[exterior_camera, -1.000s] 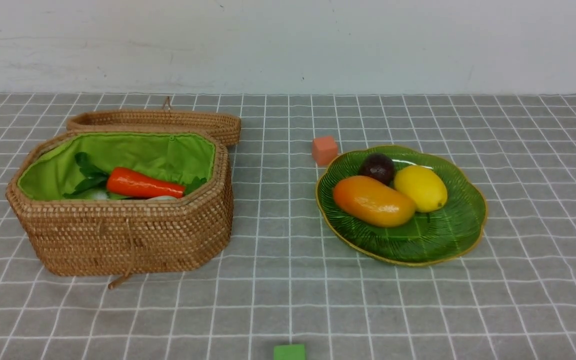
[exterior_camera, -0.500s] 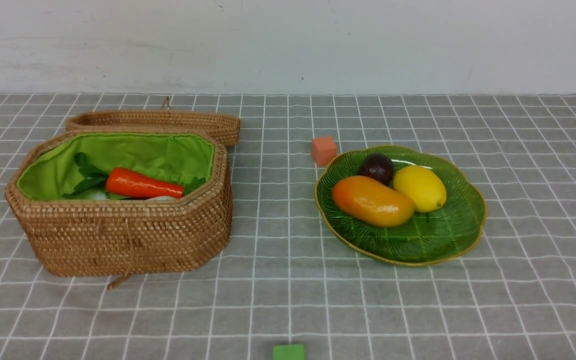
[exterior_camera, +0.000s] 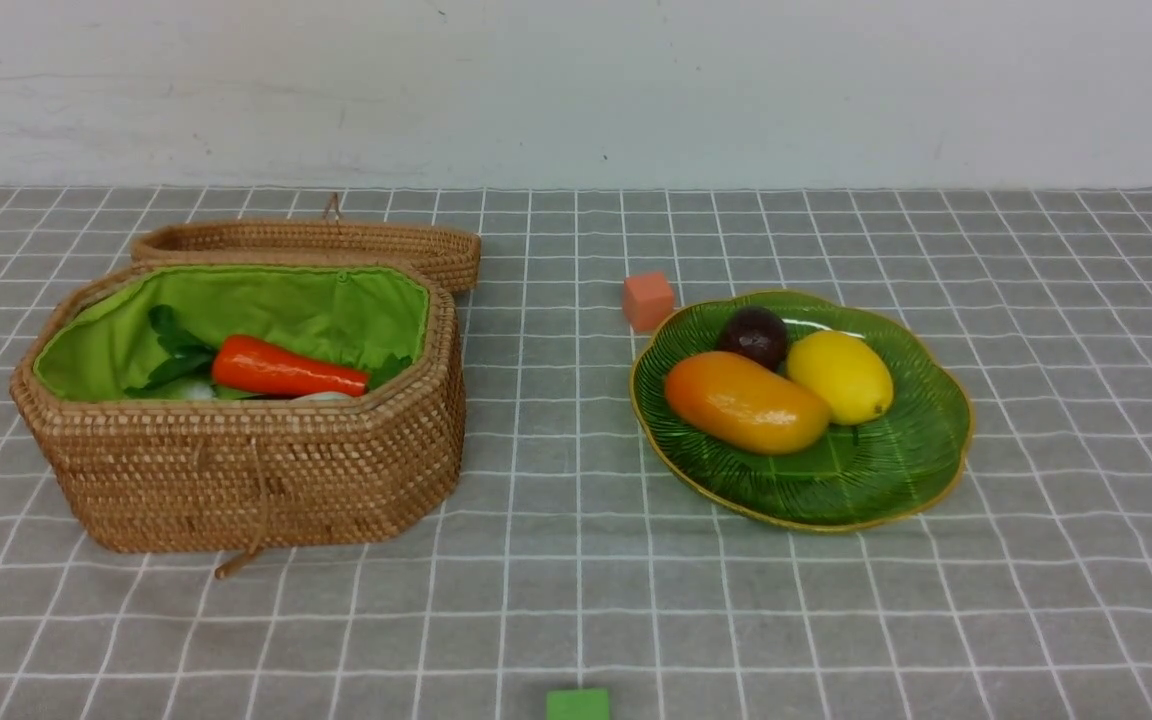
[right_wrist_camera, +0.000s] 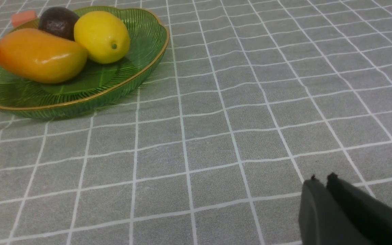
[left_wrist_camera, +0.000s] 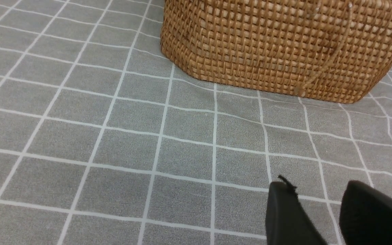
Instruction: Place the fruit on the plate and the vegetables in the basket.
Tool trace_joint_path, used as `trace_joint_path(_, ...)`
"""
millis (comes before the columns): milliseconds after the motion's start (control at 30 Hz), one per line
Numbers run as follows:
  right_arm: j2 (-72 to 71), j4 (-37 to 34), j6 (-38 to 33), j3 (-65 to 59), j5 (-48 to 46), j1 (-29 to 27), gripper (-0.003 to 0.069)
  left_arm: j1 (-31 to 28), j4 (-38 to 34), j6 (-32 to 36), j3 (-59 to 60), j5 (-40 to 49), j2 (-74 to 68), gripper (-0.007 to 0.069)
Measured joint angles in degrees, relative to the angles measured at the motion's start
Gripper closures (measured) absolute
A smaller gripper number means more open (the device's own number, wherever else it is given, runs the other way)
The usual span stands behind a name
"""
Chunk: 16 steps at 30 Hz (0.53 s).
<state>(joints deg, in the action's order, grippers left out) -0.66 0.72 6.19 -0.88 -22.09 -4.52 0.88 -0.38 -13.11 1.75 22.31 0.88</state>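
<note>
On your left you have one basket (exterior_camera: 236, 440), open, with its one lid (exterior_camera: 311, 245) lying flat just behind it. Inside, on the green lining, you can count two vegetables: one carrot (exterior_camera: 286, 370) lying on its side with its leaves toward the left, and one white radish (exterior_camera: 321, 397), of which only a sliver shows above the near rim. Near the middle, one orange cube (exterior_camera: 648, 300) sits just beside the far left edge of the plate (exterior_camera: 896, 470), and one green cube (exterior_camera: 578, 704) lies at the near edge of the checked cloth (exterior_camera: 556, 600). On your right the one plate carries three fruits: one mango (exterior_camera: 746, 402) nearest you, one maroon ball (exterior_camera: 754, 336) behind it, and one lemon (exterior_camera: 840, 376) to the right, all close together.

Neither arm shows from the front. Your left gripper (left_wrist_camera: 318, 190) hangs low over bare cloth, near the basket's front wall, its two fingers spread with a clear gap and nothing between them. Your right gripper (right_wrist_camera: 322, 182) hangs over bare cloth well apart from the plate, fingers pressed together, empty.
</note>
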Motion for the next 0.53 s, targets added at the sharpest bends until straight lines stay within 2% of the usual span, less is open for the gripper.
trace_joint_path(533, 0.0, 0.0, 0.0, 0.0, 0.0, 0.0, 0.0601, 0.0, 0.0, 0.0, 0.0, 0.0, 0.0, 0.0386)
